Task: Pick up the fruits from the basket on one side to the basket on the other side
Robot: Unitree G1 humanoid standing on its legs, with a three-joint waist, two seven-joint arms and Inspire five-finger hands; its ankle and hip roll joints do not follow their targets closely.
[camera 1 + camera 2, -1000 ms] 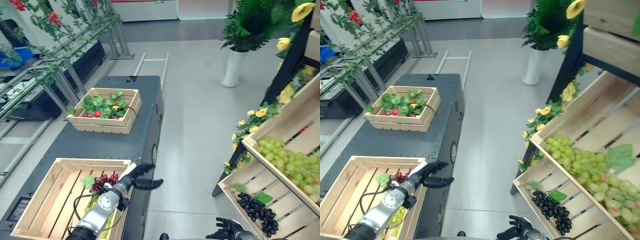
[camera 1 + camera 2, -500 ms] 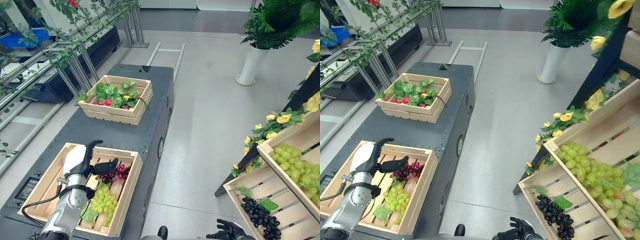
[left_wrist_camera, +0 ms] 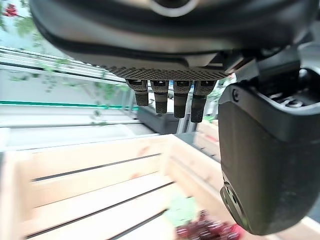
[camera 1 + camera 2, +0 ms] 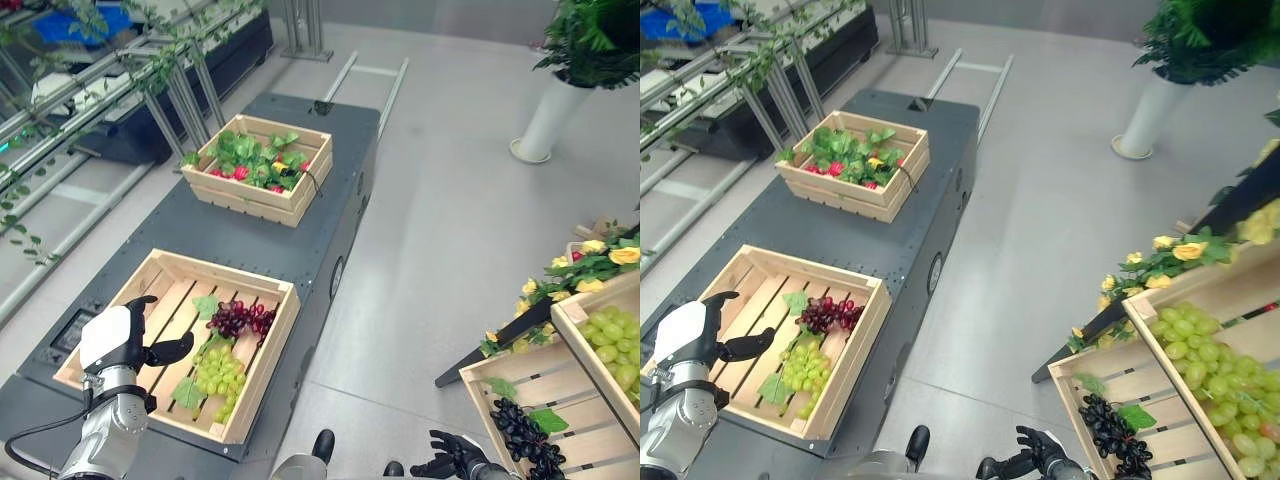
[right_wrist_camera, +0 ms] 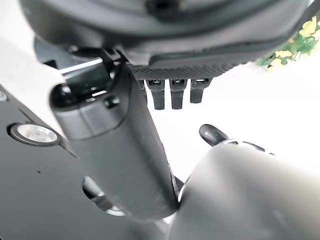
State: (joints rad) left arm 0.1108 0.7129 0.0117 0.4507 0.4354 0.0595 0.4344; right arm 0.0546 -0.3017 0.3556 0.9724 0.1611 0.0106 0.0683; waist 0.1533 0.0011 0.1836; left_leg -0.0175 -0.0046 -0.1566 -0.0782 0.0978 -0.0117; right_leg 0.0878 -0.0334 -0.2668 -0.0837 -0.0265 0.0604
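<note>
A light wooden crate (image 4: 222,273) stands on the near end of a dark cart (image 4: 240,238). In it lie a purple grape bunch (image 4: 241,319) and a green grape bunch (image 4: 214,372) with leaves. My left hand (image 4: 118,338) hovers over the crate's left slats, open and empty, its thumb pointing toward the grapes; the purple bunch (image 3: 205,231) shows past that thumb in the left wrist view. My right hand (image 4: 1032,462) hangs low over the floor, open, near the slanted shelf crate with black grapes (image 4: 522,442).
A second crate (image 4: 262,168) of green leaves and red fruit sits at the cart's far end. On the right, sloping shelf crates hold green grapes (image 4: 615,335), with yellow flowers (image 4: 585,262) above. A white planter (image 4: 545,120) stands on the grey floor beyond.
The whole view has shifted. My left hand has drawn back from the crate's right edge, past the purple grapes, to the crate's left side, still empty. The right hand stays low.
</note>
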